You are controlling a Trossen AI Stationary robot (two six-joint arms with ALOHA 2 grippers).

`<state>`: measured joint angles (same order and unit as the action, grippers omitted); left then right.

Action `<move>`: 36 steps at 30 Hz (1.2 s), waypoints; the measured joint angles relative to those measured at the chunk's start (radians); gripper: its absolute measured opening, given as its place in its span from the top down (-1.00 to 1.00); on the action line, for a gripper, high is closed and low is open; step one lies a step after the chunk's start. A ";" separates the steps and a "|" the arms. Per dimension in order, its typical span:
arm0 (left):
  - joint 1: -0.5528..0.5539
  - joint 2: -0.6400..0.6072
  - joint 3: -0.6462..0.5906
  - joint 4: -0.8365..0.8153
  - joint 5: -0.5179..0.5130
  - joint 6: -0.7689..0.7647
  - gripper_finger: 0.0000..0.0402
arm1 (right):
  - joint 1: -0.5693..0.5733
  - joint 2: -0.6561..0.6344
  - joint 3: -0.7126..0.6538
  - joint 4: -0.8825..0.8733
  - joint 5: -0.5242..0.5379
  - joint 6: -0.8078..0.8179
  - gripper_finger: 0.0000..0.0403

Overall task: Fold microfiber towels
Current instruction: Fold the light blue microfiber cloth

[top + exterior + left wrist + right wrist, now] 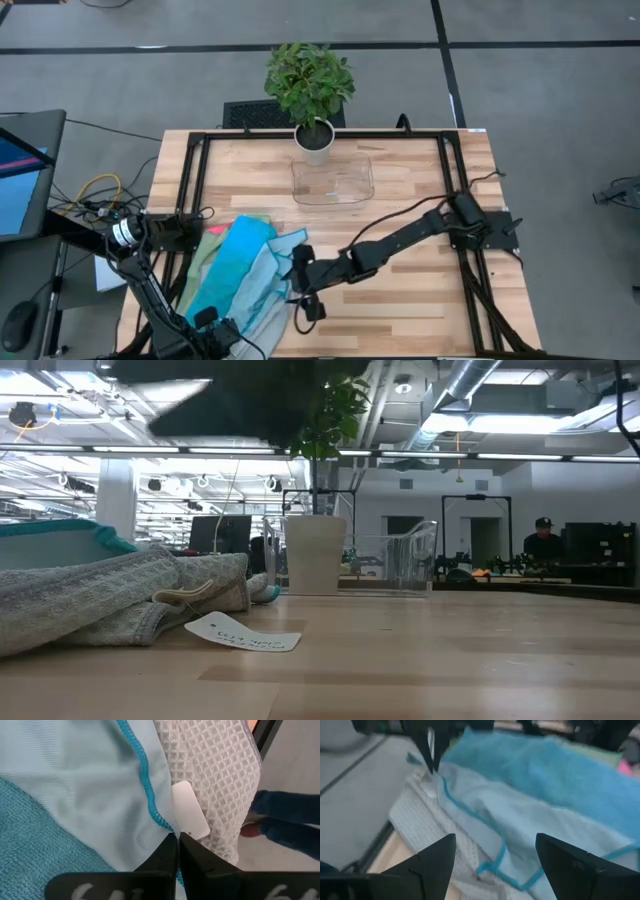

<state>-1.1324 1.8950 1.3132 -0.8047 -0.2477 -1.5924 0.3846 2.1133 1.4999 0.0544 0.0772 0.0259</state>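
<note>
Now my left tool (178, 840) is pinched shut on teal-edged light grey microfiber towel (90, 785) at worktop (420, 310) edge; right tool (495, 857) wide, near towel pile.

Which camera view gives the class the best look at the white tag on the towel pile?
The left wrist view: the white tag lies close up beside the teal edging, just past the shut left gripper. The low view shows another tag flat on the table. The high and right wrist views do not show it clearly.
</note>
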 joint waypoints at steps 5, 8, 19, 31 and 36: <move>0.000 0.000 0.000 -0.004 -0.030 -0.008 1.00 | 0.001 0.080 0.051 0.004 0.000 0.000 -0.50; 0.000 0.000 0.000 -0.017 -0.038 -0.007 1.00 | 0.001 0.133 0.079 0.000 0.002 0.021 -0.50; -0.001 0.000 -0.002 -0.019 -0.077 -0.015 1.00 | -0.008 0.202 0.126 -0.054 0.074 0.107 -0.50; -0.001 0.000 -0.002 -0.021 -0.106 -0.016 1.00 | -0.008 0.200 0.127 -0.070 0.109 0.106 -0.17; -0.001 0.000 -0.002 -0.021 -0.106 -0.016 1.00 | -0.007 0.200 0.127 -0.071 0.108 0.105 0.14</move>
<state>-1.1336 1.8950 1.3109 -0.8255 -0.3534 -1.6085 0.3775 2.3133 1.6272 -0.0166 0.1856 0.1311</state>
